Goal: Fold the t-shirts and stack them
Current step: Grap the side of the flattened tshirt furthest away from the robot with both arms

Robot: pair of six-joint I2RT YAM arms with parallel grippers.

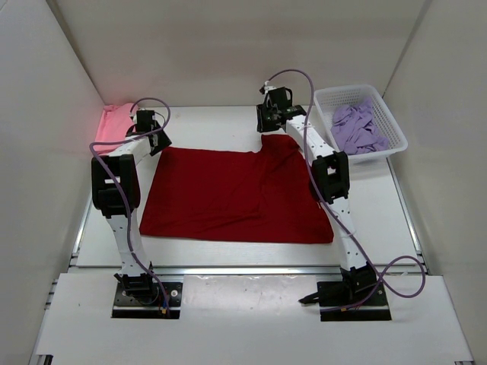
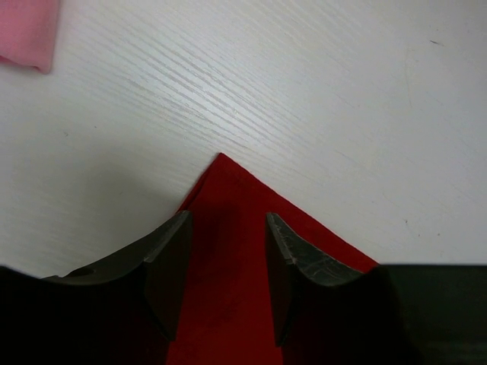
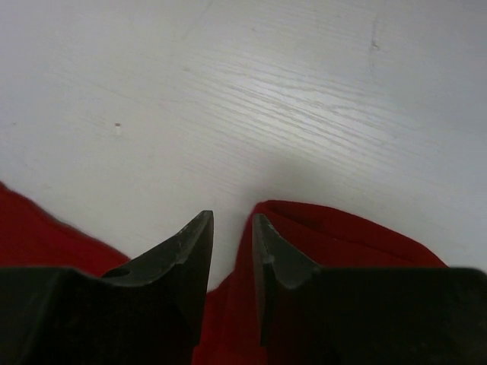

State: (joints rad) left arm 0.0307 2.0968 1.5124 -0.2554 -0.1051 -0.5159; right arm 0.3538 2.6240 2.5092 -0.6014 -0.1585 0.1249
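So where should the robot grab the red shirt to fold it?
Probably by its two far corners, coming from above: the dark red t-shirt lies flat, so only its edges offer a pinch. The left gripper straddles the pointed far-left corner.

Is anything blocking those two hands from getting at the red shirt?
Nothing visible. The left hand sits right over the far-left corner of the dark red shirt, the right hand at its far-right corner. The basket and pink shirt lie off to the sides.
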